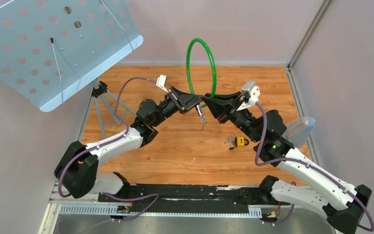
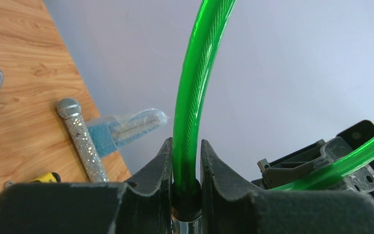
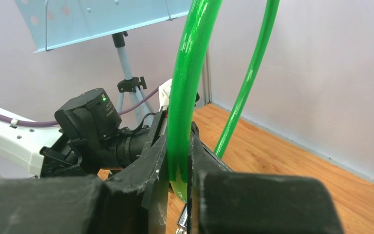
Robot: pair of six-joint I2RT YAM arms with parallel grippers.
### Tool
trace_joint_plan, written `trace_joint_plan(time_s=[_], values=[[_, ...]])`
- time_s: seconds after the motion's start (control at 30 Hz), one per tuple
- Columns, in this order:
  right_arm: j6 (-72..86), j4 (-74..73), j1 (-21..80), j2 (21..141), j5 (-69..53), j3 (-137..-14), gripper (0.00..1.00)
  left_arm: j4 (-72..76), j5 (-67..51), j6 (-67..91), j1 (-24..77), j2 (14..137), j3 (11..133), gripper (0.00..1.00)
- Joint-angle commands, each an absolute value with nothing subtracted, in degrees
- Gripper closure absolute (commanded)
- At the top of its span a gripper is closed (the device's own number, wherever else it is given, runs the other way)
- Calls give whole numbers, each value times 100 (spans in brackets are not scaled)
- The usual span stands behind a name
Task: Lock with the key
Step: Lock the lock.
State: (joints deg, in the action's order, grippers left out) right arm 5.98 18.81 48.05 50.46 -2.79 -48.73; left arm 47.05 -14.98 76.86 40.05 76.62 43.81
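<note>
Above the worktop, the green cable lock loops toward twelve o'clock, ends clamped by left tool and right tool.

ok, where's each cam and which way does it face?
Top external: overhead behind the bases, looking down at the table; left arm, right arm show.
Left wrist: faces the wall along the green cable; left end effector shows.
Right wrist: faces the left arm; right end effector shows.
Both wrist views share the cable.
</note>
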Motion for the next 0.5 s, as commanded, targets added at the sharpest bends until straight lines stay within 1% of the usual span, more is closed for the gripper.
trace_joint_plan(time_s=[0.0, 0.17, 0.47], values=[[657, 1723, 4792, 5039, -8, -5104, 100, 5825, -1733, 7752, 4026, 7603, 4424, 100], [646, 1551, 4790, 5133, 304, -5187, 100, 6306, -1895, 7750, 4025, 7724, 4403, 100], [598, 1424, 4797, 5634, -235, -5265, 100, 6477, -1988, 7862, 4028, 7817, 4531, 100]])
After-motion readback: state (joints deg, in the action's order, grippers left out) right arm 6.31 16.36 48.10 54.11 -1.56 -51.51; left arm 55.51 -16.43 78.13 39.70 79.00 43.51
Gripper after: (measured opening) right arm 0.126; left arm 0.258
